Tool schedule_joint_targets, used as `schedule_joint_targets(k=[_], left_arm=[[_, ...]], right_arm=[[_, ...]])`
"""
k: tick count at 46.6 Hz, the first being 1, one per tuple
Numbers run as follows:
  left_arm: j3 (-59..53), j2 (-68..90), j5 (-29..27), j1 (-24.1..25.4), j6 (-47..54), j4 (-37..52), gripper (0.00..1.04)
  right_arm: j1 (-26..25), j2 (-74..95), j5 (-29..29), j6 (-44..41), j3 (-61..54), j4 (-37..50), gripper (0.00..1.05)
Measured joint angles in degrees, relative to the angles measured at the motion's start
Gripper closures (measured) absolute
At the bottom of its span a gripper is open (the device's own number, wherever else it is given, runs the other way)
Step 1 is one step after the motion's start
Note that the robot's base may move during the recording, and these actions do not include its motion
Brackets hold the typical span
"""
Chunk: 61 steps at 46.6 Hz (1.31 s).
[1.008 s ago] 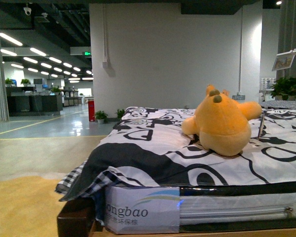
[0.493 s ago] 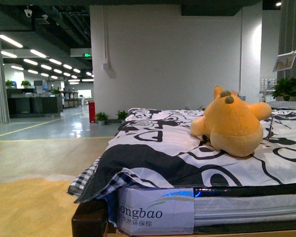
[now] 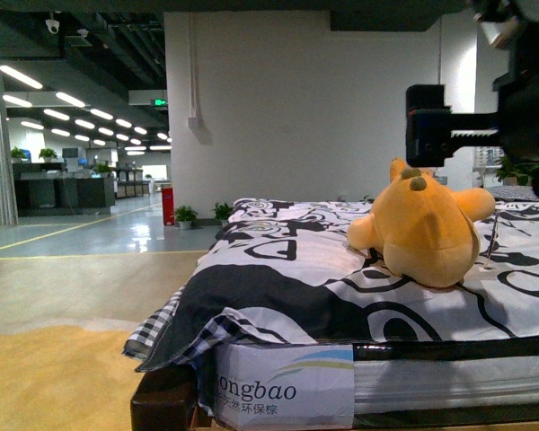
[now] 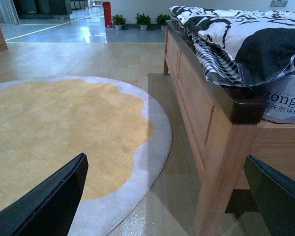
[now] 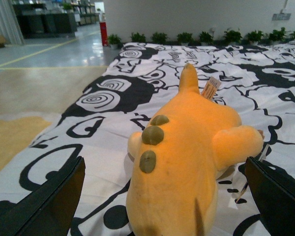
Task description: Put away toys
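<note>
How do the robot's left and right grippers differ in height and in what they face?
The left gripper hangs low beside the bed frame, facing the yellow rug; the right gripper is up above the bedspread, facing the plush toy. Only the right arm shows in the front view. Both are open and hold nothing.

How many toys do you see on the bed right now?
1. The orange plush toy lies on the black-and-white quilt, toward the right in the front view. Others could sit beyond the frame.

Black-and-white bedspread [image 3: 278, 269] over wooden bed frame [image 4: 206, 113], round yellow rug [image 4: 59, 128] beside it, potted plants [image 3: 186, 212] beyond
</note>
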Motion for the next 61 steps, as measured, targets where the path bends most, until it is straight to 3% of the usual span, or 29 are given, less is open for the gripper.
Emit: schedule_joint_targets(k=[20,28,61], left_arm=[[0.0,0.0,0.0,0.0,0.0,0.0,0.06],[0.0,0.0,0.0,0.0,0.0,0.0,0.06],[0.0,0.0,0.0,0.0,0.0,0.0,0.06]], right_arm=[[-0.55,10.91,10.47,-2.03,7.82,-3.15,0.06],[-0.92,13.18,10.62,-1.84,8.57,-2.75,0.06],[6.58,20.41,14.08,-5.29,15.17,-3.21,0.06]])
